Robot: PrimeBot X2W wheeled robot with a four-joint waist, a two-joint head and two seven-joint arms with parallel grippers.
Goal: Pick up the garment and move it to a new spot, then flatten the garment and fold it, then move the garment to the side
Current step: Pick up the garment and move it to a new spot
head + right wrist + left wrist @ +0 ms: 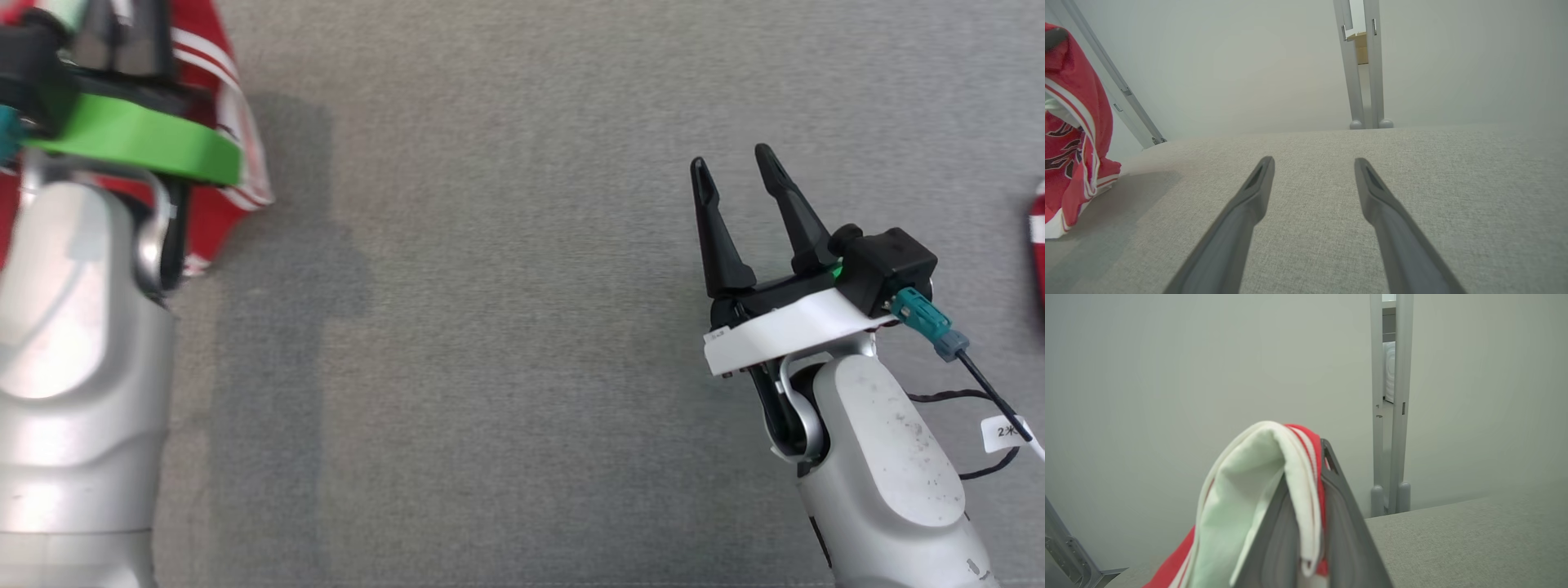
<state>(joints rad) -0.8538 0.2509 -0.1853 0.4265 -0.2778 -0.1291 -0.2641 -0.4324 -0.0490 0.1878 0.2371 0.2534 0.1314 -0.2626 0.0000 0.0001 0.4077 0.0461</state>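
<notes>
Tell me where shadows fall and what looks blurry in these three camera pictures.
Head view: even light, a soft shadow on the grey surface right of the garment. Left wrist view: the garment and the left hand clamped on it are blurred near the lens. Right wrist view: the right hand is sharp at its tips, softer toward the bottom edge.

A white cable tag (1006,431) reads "2米" (garment (1069,134) lettering illegible).
</notes>
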